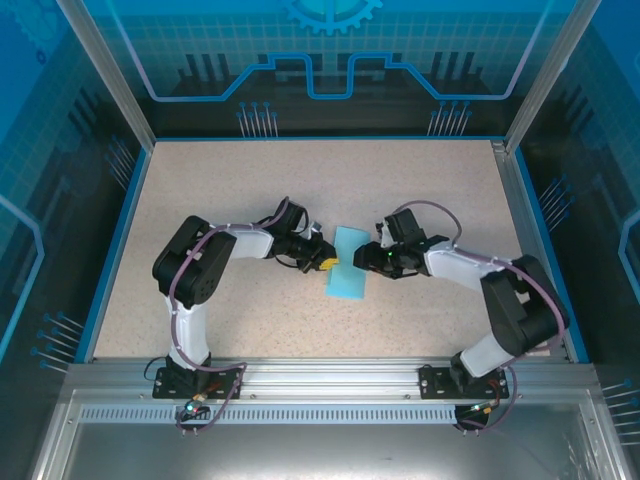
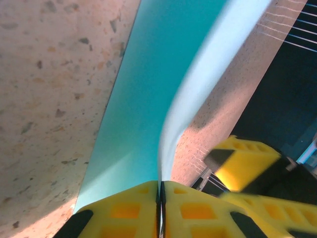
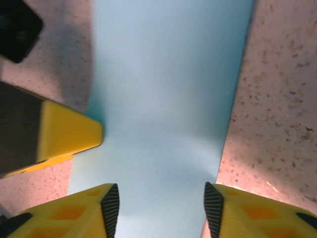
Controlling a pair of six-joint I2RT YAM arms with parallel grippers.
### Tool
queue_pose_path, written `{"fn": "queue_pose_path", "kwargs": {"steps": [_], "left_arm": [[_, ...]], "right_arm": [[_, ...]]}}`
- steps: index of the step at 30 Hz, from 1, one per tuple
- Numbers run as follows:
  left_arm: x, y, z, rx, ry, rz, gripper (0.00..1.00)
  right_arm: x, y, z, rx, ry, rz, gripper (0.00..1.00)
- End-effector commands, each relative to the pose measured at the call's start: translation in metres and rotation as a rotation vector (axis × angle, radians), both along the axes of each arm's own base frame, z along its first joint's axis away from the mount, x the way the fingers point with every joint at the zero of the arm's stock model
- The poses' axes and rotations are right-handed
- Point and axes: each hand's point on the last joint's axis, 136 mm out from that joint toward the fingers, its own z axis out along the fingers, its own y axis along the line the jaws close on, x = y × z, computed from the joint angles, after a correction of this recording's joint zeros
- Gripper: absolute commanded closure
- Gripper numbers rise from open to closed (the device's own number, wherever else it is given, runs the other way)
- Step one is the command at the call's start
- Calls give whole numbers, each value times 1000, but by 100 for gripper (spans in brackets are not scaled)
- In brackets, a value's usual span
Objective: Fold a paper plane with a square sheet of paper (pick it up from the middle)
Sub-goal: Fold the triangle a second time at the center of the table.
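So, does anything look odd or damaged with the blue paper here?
Nothing looks damaged. The sheet of paper is not flat: one edge curls upward, pinched in the shut left end effector. The right end effector is open over it.

The left arm [image 1: 190,272] and right arm [image 1: 515,305] are black and white, with purplish cables [image 1: 172,298]. Yellow fingers [image 3: 69,214] carry black ribbed pads [image 3: 111,208].

Cyan paper [image 1: 348,265] apparently lies on table [image 1: 200,180].

No writing, label, brand or number can be read. A gear symbol [image 1: 332,12] is seen printed on the blue back wall [image 1: 200,40].
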Motion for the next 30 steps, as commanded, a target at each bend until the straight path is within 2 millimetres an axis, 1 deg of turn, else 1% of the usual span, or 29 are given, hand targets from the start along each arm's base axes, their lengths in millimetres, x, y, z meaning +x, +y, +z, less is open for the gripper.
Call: {"fn": "queue_pose_path", "kwargs": {"steps": [1, 5, 9, 13, 15, 16, 17, 21, 25, 28, 30], "left_arm": [[3, -4, 13, -44, -3, -16, 87], [2, -6, 20, -59, -14, -29, 86], [2, -7, 28, -73, -33, -43, 83], [1, -10, 36, -96, -43, -56, 83], [1, -10, 37, -97, -44, -57, 83], [1, -10, 37, -97, -44, -58, 83], [1, -10, 38, -97, -44, -58, 83], [0, -10, 37, -95, -39, -63, 83], [-1, -10, 36, -93, -34, -67, 83], [-1, -10, 37, -93, -38, -69, 83], [-1, -10, 36, -89, -35, -68, 83]], "right_arm": [[-16, -3, 12, -115, -83, 73, 44], [-34, 10, 25, -267, -203, 182, 39], [-50, 29, 30, -409, -307, 282, 37], [-61, 47, 32, -474, -388, 347, 35], [-65, 55, 28, -499, -402, 379, 34], [-67, 56, 21, -518, -394, 393, 34], [-64, 66, 27, -516, -407, 395, 34], [-57, 66, 18, -628, -407, 386, 34], [-56, 67, 12, -677, -398, 397, 37], [-57, 65, 8, -704, -391, 398, 39], [-58, 64, 6, -710, -384, 398, 43]]}}
